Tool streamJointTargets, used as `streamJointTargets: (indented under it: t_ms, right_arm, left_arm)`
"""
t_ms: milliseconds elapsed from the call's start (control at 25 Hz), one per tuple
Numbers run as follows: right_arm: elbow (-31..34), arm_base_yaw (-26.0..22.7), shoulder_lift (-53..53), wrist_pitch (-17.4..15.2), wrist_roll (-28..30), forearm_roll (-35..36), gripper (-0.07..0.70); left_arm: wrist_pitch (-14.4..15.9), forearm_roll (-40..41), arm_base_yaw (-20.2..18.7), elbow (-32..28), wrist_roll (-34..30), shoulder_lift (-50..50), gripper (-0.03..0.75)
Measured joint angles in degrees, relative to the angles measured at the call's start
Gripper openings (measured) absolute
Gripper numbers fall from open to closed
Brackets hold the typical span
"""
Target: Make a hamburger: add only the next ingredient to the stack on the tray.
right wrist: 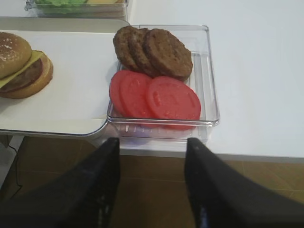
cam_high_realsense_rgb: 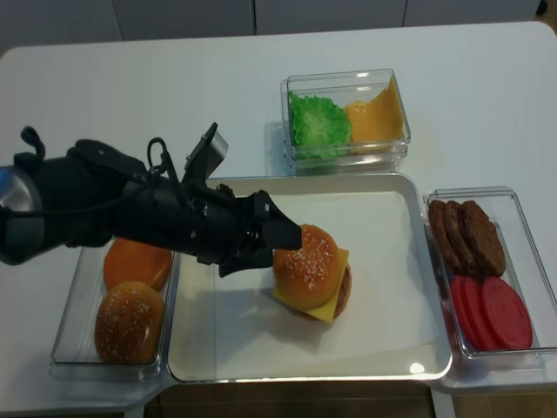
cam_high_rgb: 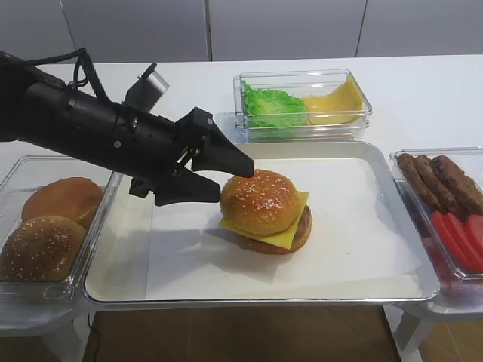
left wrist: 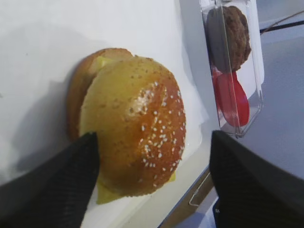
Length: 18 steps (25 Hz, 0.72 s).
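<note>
Sesame bun top (cam_high_rgb: 259, 200) sits on the stack (cam_high_rgb: 281, 232); left gripper (cam_high_rgb: 226, 175) jaws spread wide around it, right gripper (right wrist: 152, 183) partly open and empty.

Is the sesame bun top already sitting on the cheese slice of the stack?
Yes: the sesame bun top rests on the cheese slice, with the left gripper open beside it.

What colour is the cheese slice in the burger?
Yellow. The cheese slice shows best in the exterior high view, overhanging under the sesame bun top.
</note>
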<state>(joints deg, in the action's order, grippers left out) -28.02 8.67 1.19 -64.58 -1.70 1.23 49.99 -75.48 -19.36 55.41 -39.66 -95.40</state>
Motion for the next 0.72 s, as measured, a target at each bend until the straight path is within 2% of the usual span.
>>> streamJointTargets:
  t_ms: [480, 600, 720]
  right_arm:
    - [0.0, 0.0, 0.0, 0.0, 0.0, 0.0, 0.355]
    - [0.0, 0.0, 0.0, 0.0, 0.0, 0.0, 0.355]
    - [0.0, 0.0, 0.0, 0.0, 0.0, 0.0, 0.355]
  left_arm:
    - [2.0, -1.4, 0.0, 0.0, 0.4, 0.0, 0.536]
    - [2.0, -1.5, 0.0, 0.0, -0.1, 0.0, 0.536]
    - [0.6, -1.5, 0.0, 0.0, -0.8, 0.0, 0.536]
